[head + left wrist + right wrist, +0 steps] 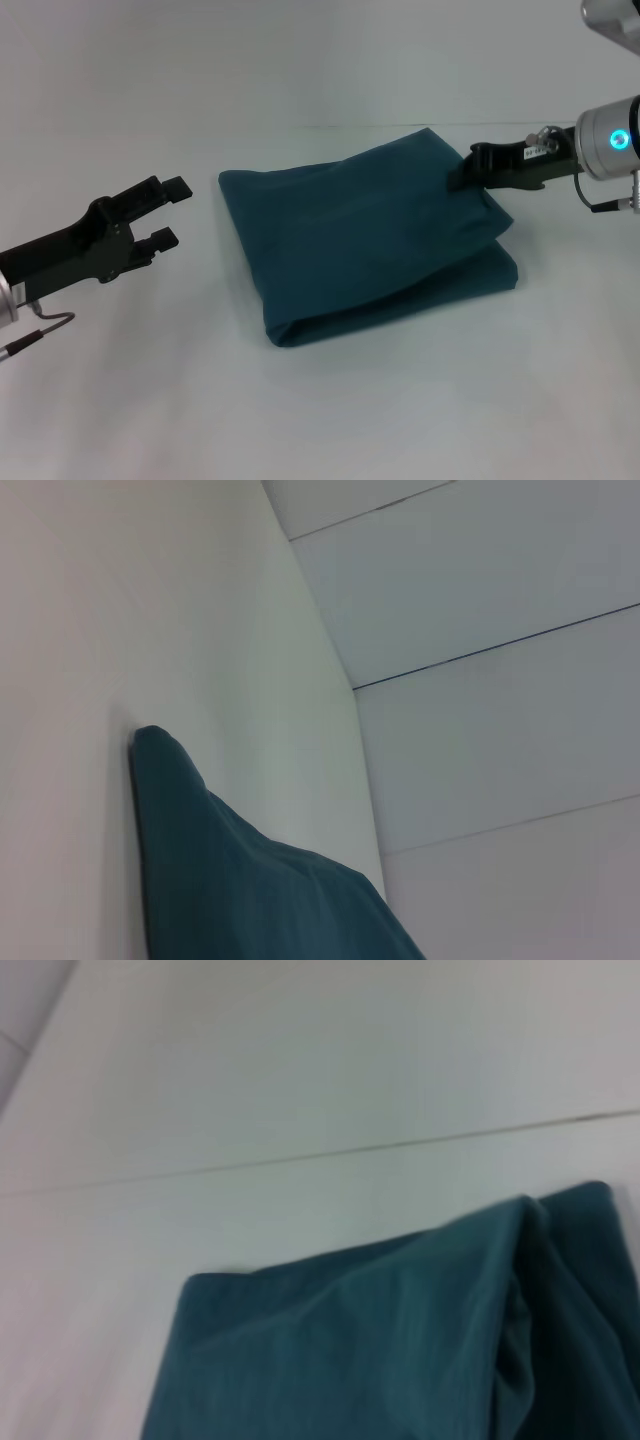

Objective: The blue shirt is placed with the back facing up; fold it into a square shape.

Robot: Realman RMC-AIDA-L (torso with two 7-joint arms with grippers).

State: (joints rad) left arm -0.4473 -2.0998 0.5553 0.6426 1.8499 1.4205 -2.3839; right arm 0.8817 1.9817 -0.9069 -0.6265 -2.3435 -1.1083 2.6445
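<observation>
Blue shirt (365, 240) lying folded into a rough square, layers stacked, at the middle of the white table (320, 420), plain side up with no lettering showing. Left end effector (168, 212) hovering just off the shirt's left edge, apart from the cloth, fingers spread and holding nothing. Right end effector (462, 176) at the shirt's far right corner, tips touching or pinching the top layer there, though cannot tell from any view whether actually clamped on the fabric or merely resting against it.
</observation>
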